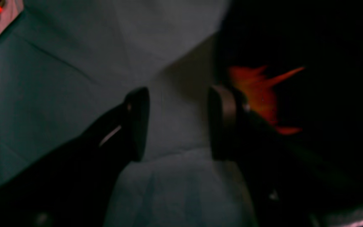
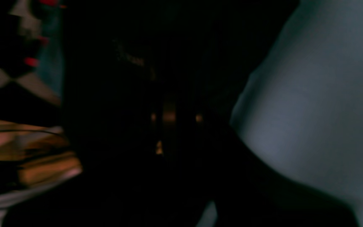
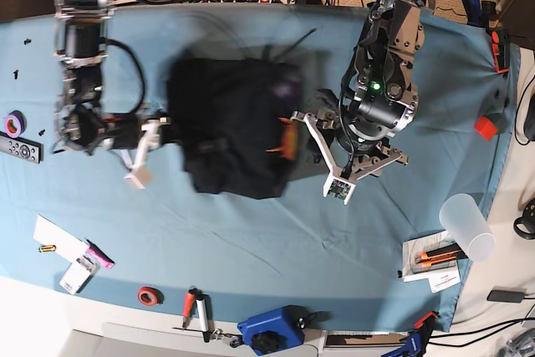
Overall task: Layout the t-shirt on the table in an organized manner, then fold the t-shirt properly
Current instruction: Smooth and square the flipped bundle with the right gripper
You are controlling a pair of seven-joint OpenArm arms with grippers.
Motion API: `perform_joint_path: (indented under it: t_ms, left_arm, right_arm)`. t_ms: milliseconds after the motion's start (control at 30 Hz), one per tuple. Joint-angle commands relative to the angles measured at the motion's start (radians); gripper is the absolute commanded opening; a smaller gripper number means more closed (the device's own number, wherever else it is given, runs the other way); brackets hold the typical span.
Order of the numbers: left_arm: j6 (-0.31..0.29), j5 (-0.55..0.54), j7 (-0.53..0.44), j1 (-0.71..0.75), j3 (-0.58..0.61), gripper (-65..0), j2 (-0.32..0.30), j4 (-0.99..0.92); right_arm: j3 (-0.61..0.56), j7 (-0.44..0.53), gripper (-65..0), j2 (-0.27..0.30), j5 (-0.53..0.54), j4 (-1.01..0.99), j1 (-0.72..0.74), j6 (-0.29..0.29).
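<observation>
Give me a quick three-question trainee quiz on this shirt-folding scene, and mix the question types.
1. True or false: the black fabric t-shirt lies spread flat on the light blue cloth-covered table.
2. What shows between the open jaws of the left gripper? A: shirt fabric. B: bare blue cloth. C: a pen.
3. Fill in: the print visible on the shirt is ___.
Key: 1 false, it is bunched up; 2 B; 3 orange.

My two arms are black and grey metal, trailing black cables. The left hand (image 3: 338,144) has white finger brackets and dark pads, with a green light above. The right hand (image 3: 155,133) has white brackets too.
</observation>
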Motion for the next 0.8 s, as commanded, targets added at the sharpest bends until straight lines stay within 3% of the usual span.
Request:
perform_joint_path:
  t_ms: [0,233,367,467,667,767]
  left_arm:
    - [0.003,0.001,-0.023,-0.016,-0.001,-33.9,0.003,0.018]
    - [0.004,0.018,-0.022,-0.016,-0.001,-33.9,0.003,0.018]
    - [0.005,0.068,-0.022,-0.016,-0.001,-33.9,0.003,0.018]
    - [0.005,0.085,-0.022,-0.016,-0.001,-33.9,0.003,0.018]
    - [0.004,0.132,-0.021,-0.016,-0.002,-33.9,0.002,0.018]
    - [0.016,0.147,-0.022,-0.016,-0.002,-33.9,-0.015,0.018]
  right_arm:
    - [0.006,0.010,-65.0,0.036,-0.039,0.013,0.037,0.001]
    - [0.004,0.025,-65.0,0.037,-0.454,0.013,0.129,0.001]
    - [-0.031,0.197,-65.0,0.002,-0.678,0.013,0.186,0.001]
    - [-0.151,0.310,-65.0,-0.018,-0.812,0.013,0.224,0.001]
    - [-0.529,0.559,-65.0,-0.052,-1.096,0.013,0.298,-0.005]
    - [-0.656,0.581,-65.0,-0.097,-1.231,0.013,0.335,-0.132]
